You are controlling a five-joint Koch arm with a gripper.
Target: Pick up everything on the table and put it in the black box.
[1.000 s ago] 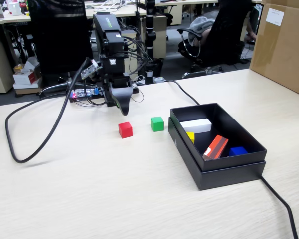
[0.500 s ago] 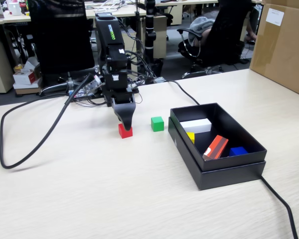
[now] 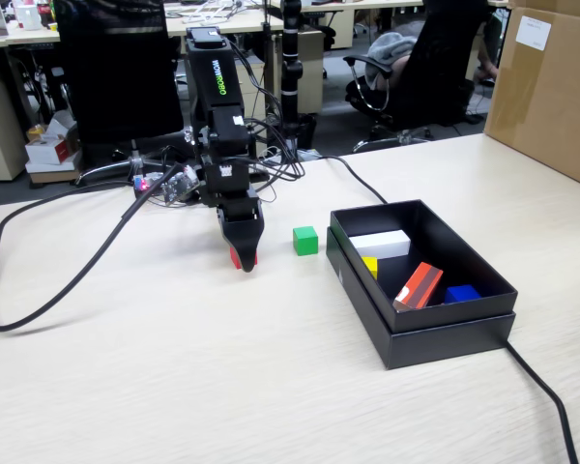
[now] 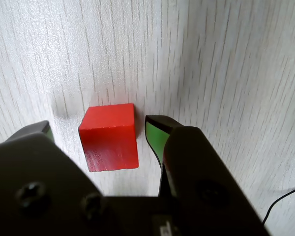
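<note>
The red cube (image 4: 109,136) sits flat on the table (image 4: 226,64), squarely between the two fingers (image 4: 156,135) of the gripper (image 4: 101,135). In the wrist view the right-hand finger stands just beside the cube's right face with a thin gap, while the left-hand finger tip stands a little further off its left face; so the fingers are parted slightly wider than the cube and grip nothing yet. In the fixed view the gripper (image 3: 243,259) points straight down, with the red cube (image 3: 237,258) showing at its tip.

The cube looks small, rigid and light, with flat parallel sides and crisp edges, probably smooth painted wood or plastic. It should not deform or break, but its faces may be slick, so the best hold is on the two opposite side faces, low and centred, with the pads flat against them.

The green cube (image 3: 305,241) lies on the table to the right in the fixed view, between the arm and the black box (image 3: 420,329). Inside the box lie the yellow cube (image 3: 369,265), a white block (image 3: 379,244), an orange-red block (image 3: 420,286) and a blue piece (image 3: 461,294).
</note>
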